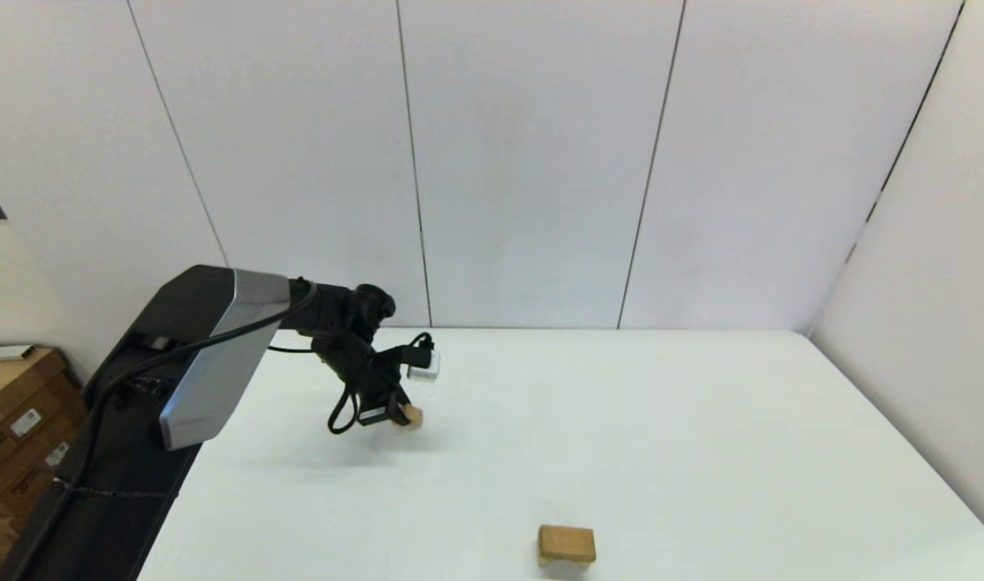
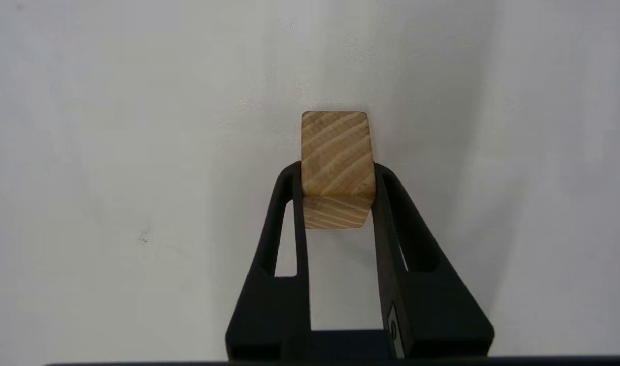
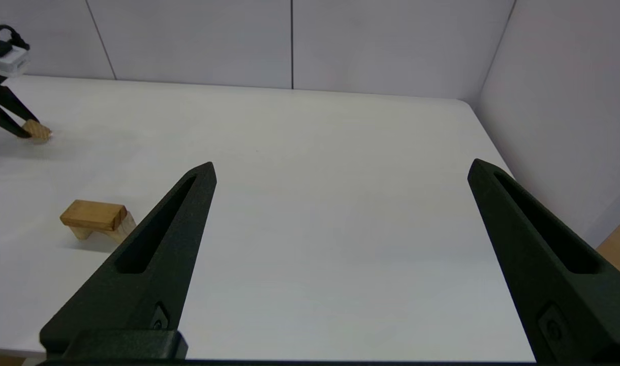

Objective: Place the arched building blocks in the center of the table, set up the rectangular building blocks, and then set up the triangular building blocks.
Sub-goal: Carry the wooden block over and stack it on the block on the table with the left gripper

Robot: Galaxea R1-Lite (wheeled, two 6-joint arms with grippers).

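The small tan triangular block (image 2: 338, 152) sits between the fingers of my left gripper (image 2: 338, 173), which is shut on it. In the head view this gripper (image 1: 402, 415) is at the table's left middle, with the wedge (image 1: 413, 416) right at the tabletop; I cannot tell whether it touches. Near the front edge, the darker rectangular slab (image 3: 91, 213) lies flat on the paler arched block (image 3: 125, 229), seen as one stack (image 1: 567, 543) in the head view. My right gripper (image 3: 340, 170) is held open and level by the table's front edge, holding nothing.
The white table (image 1: 661, 420) ends at grey wall panels behind and on the right. Cardboard boxes (image 1: 16, 420) stand off the table's left side. The left arm's black and silver link (image 1: 210, 355) reaches in over the left edge.
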